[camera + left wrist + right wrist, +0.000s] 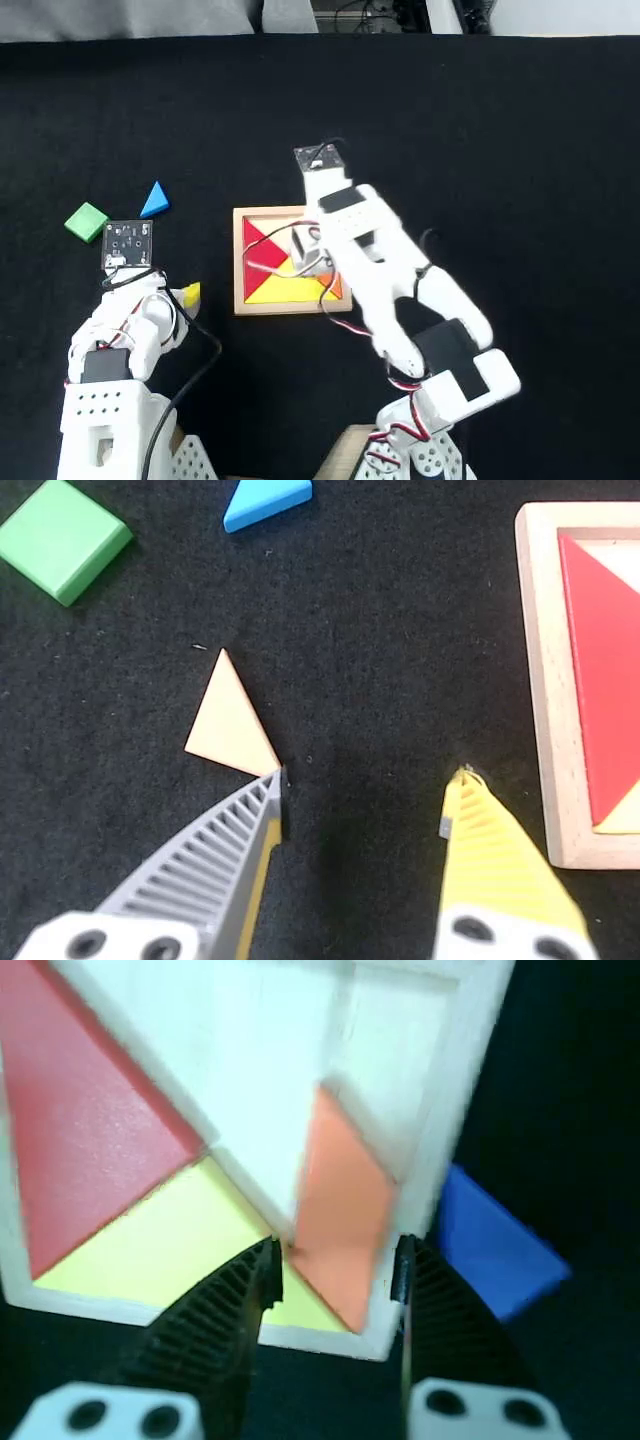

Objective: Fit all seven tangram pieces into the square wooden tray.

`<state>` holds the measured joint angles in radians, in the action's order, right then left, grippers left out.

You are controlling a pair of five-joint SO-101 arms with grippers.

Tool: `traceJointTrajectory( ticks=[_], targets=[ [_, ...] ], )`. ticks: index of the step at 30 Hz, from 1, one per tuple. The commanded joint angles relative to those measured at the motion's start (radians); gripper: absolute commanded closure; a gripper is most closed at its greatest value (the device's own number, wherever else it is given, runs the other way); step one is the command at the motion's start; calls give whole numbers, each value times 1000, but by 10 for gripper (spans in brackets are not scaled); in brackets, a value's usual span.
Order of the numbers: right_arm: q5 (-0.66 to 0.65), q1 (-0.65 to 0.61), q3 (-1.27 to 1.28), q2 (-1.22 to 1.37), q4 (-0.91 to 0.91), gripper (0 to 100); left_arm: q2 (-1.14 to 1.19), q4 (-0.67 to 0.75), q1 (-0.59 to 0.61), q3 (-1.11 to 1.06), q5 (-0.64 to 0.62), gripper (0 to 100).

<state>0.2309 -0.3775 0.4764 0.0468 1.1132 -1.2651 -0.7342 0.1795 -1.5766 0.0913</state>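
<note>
The square wooden tray (pixel 239 262) lies mid-table and holds a red triangle (pixel 260 245), a yellow triangle (pixel 285 291) and an orange piece (pixel 340 1220). My right gripper (pixel 335 1265) hangs open low over the tray (pixel 440 1110), one finger on each side of the orange piece near a tray corner. A blue piece (pixel 490 1245) lies just outside that rim. My left gripper (pixel 370 780) is open above bare cloth, left of the tray (pixel 545 680). A pale tan triangle (pixel 230 725) lies at its grey fingertip (pixel 270 795). Beyond lie a green square (pixel 62 538) and a blue triangle (pixel 267 500).
A black cloth covers the table. In the high view the green square (pixel 86 221) and blue triangle (pixel 155 200) lie far left, beyond my left gripper (pixel 185 297). The right arm (pixel 400 280) crosses the tray's right side.
</note>
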Motion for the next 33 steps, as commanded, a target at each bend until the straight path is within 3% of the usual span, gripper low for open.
traceJointTrajectory(
  ticks=[1,4,9,13,21,27,33],
  targets=[
    [-12,101,-5,-154,43,819,-8,20,-13,8,8,744],
    [-123,192,16,-226,55,819,-8,20,-13,8,8,744],
    [-535,288,128,-242,-14,819,-8,20,-13,8,8,744],
    [-526,275,223,-208,-84,814,-8,20,-13,8,8,744],
    [-520,175,189,-177,-51,813,-8,21,-13,8,8,744],
    [-525,187,162,-177,-41,719,-8,21,-13,8,8,744],
    [-559,195,154,-113,-61,734,-8,21,-13,8,8,744]
  ],
)
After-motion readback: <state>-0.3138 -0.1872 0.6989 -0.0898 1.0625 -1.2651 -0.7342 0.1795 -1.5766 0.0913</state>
